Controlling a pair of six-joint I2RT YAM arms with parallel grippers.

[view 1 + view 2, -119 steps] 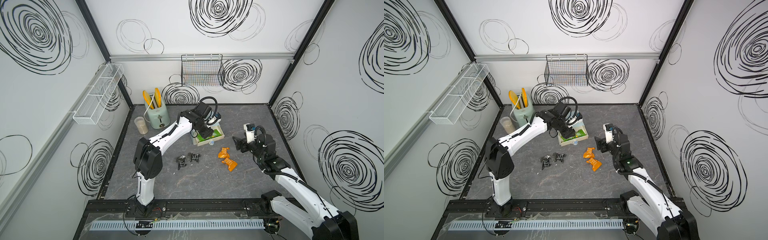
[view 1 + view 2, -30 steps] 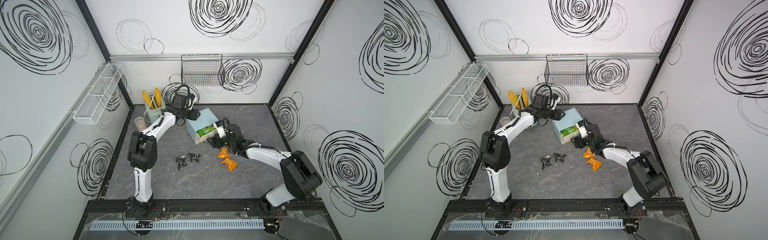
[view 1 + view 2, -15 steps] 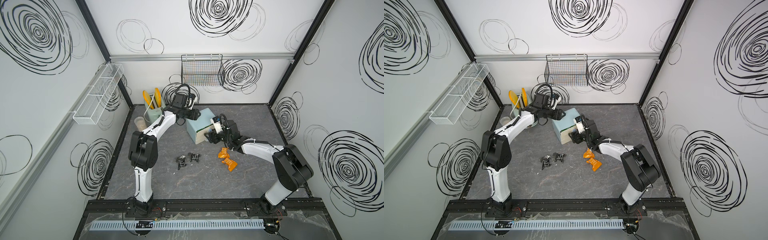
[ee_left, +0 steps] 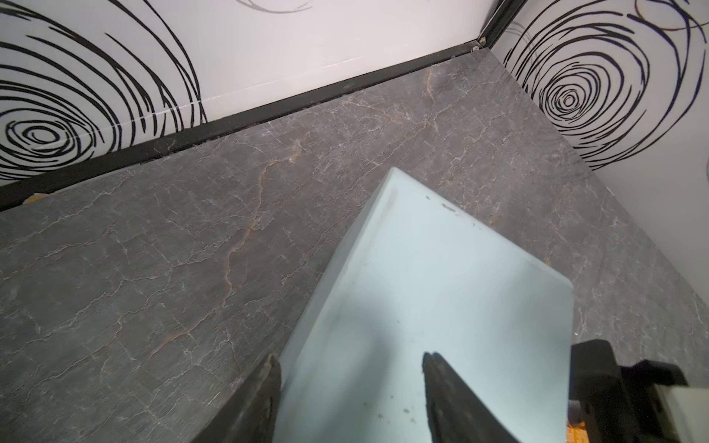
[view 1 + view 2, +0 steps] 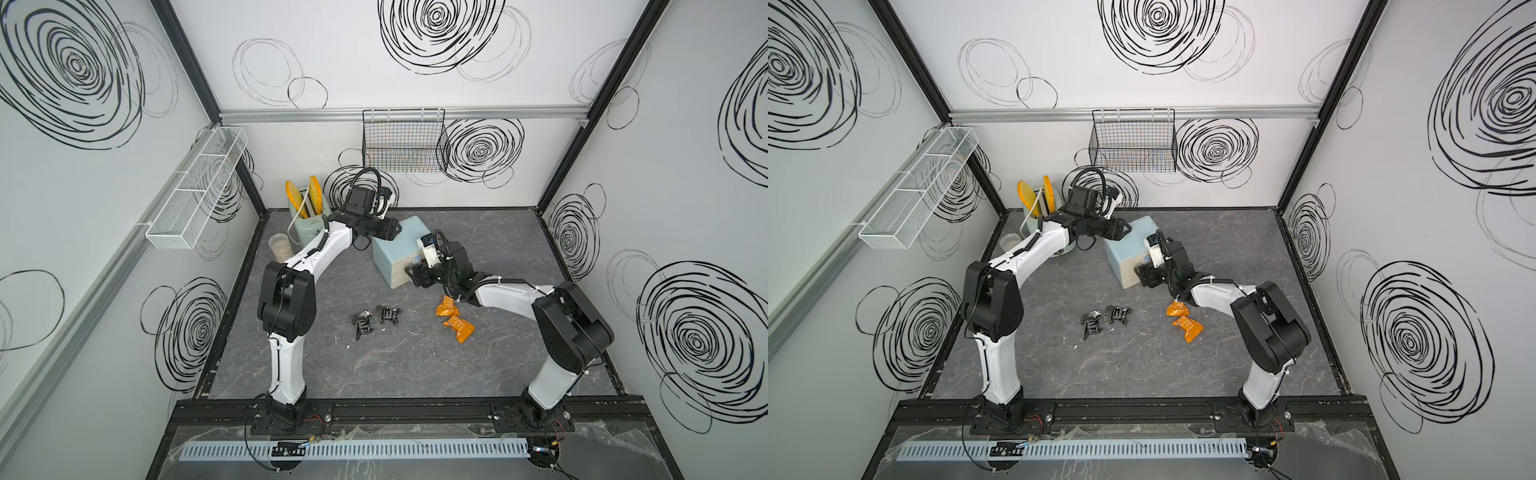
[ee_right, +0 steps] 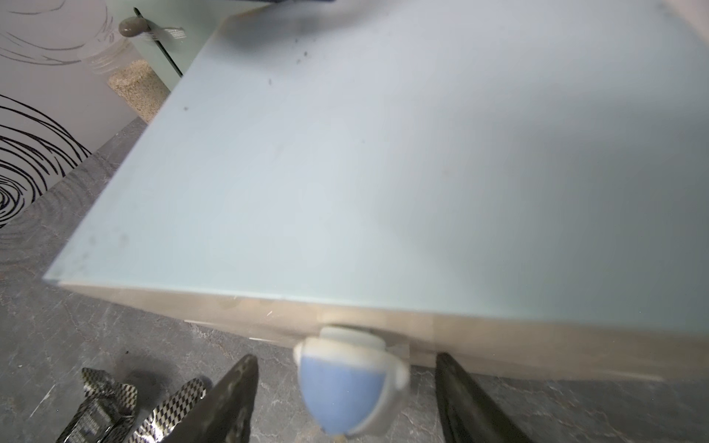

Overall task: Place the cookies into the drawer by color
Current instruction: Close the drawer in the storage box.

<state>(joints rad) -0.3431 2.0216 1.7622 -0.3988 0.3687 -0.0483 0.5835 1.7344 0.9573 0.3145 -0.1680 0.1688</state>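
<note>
Up front, black cookies [image 5: 376, 321] & orange cookies [image 5: 456, 323] lie loose on the tabletop [image 5: 374, 365]. Behind them our right hand [image 6: 345, 360] sits spread either side of a knob [image 6: 345, 387] on the shut drawer [image 5: 392, 257], not touching it; farther back our left hand [image 4: 351, 356], also spread, straddles its top edge. Risk: w/o firm bracing a pull could drag the whole drawer, or the grip slips off the round knob.

No word, brand, number or sign can be read anywhere: the print on the black packets [image 6: 103, 406] is blurred, and marks on the right arm's white camera [image 5: 429, 249] are too small
</note>
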